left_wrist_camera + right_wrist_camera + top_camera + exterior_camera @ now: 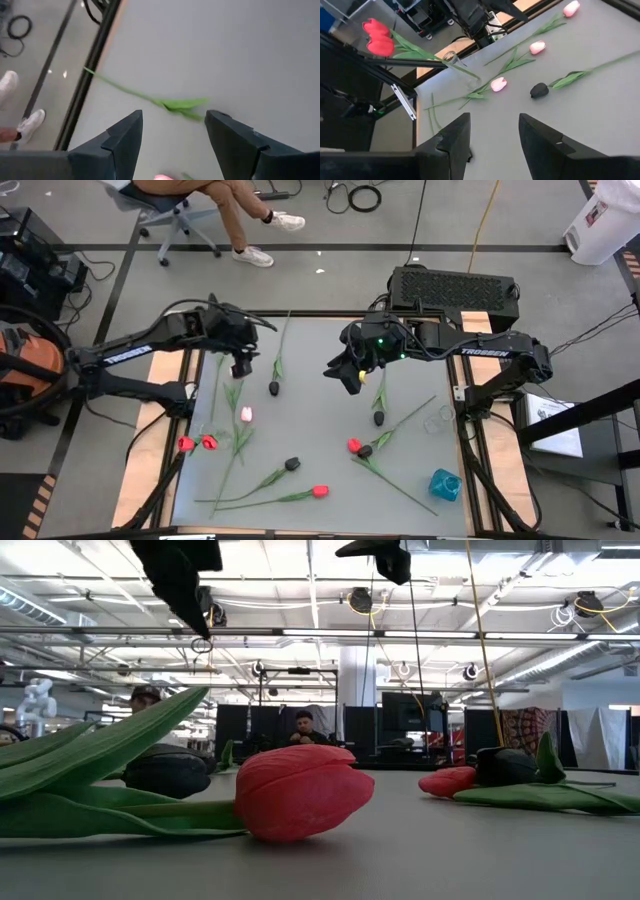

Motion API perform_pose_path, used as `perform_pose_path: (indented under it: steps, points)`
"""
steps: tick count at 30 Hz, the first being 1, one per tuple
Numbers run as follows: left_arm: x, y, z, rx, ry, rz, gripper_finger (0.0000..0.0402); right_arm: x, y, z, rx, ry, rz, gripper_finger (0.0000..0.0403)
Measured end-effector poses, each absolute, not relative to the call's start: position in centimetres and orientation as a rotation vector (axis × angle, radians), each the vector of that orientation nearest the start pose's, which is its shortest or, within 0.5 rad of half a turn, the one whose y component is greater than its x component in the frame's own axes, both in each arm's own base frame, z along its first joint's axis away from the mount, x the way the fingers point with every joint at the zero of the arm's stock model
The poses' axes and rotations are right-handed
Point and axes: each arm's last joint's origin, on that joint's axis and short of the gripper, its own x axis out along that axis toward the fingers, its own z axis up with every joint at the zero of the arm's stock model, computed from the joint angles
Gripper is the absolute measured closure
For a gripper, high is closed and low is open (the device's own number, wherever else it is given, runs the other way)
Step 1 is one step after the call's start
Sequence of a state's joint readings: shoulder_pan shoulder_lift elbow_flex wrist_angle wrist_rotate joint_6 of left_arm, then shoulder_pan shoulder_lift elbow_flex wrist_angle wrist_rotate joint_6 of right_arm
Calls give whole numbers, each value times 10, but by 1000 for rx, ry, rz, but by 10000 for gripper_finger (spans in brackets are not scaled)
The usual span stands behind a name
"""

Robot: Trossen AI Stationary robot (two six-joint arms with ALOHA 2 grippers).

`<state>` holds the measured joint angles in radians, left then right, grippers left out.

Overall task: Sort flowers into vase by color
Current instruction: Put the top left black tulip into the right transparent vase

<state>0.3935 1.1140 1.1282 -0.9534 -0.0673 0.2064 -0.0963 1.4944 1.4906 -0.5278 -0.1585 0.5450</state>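
Flowers (290, 465) lie scattered flat over the grey desk (320, 420), with red, pink and black heads on long green stems. One clear glass vase (461, 70) at the desk's left edge holds two red tulips (377, 37). A blue vase (445, 484) sits near the right front corner; its contents cannot be made out. The left gripper (172, 137) hovers with jaws spread, empty. The right gripper (492, 132) hangs above the desk, jaws partly apart, holding nothing.

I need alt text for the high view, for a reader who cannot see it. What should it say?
Seen from above, artificial tulips with red, pink and black heads lie scattered on a grey table. The left claw and right claw both hang open over its far half, holding nothing. A small blue object sits near one table corner.
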Motion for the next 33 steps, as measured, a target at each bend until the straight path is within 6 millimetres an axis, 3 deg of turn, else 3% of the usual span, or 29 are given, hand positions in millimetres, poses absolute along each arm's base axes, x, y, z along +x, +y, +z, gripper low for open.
perform_pose_path:
  steps: [10,21,33]
  points:
    - [213,91,296,-339,1069,509,176,327,-27,377,673,531,-104,243]
    - [227,96,269,-653,1166,709,176,327,-27,377,615,532,-89,243]
    - [247,104,240,-802,1204,840,176,327,-27,377,581,532,-80,243]
